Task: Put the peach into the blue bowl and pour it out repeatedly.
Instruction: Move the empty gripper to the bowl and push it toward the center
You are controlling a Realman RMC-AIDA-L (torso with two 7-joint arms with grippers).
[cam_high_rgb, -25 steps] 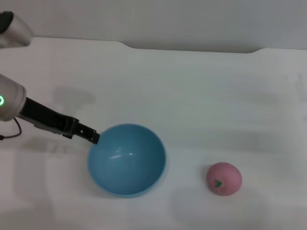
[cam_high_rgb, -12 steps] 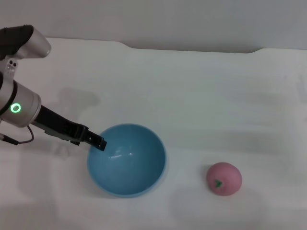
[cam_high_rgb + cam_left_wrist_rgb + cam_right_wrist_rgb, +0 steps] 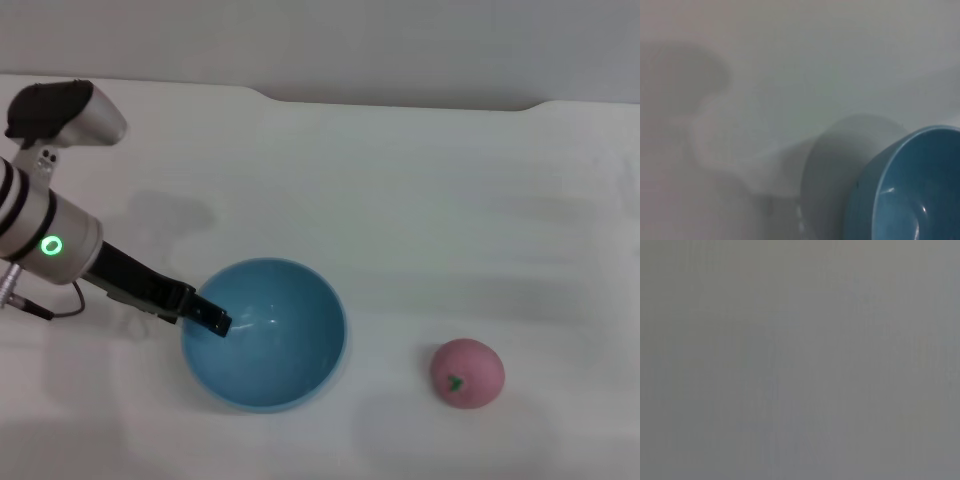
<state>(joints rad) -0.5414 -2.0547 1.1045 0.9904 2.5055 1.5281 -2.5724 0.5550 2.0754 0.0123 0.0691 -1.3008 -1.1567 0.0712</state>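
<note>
The blue bowl stands upright and empty on the white table, front left of centre. The peach lies on the table to the right of the bowl, well apart from it, its green stem mark facing the front. My left gripper reaches in from the left, and its dark tip is at the bowl's left rim, just over the inside edge. The left wrist view shows the bowl's rim and outer wall close by. My right gripper is out of view, and the right wrist view shows only plain grey.
The table's far edge runs along the back, with a wall behind it. The left arm's white and black forearm hangs over the table's left side.
My left arm has moved mainly down, bringing the gripper tip from the bowl's left rim to slightly further over its inside edge. Bowl and peach have not moved.
</note>
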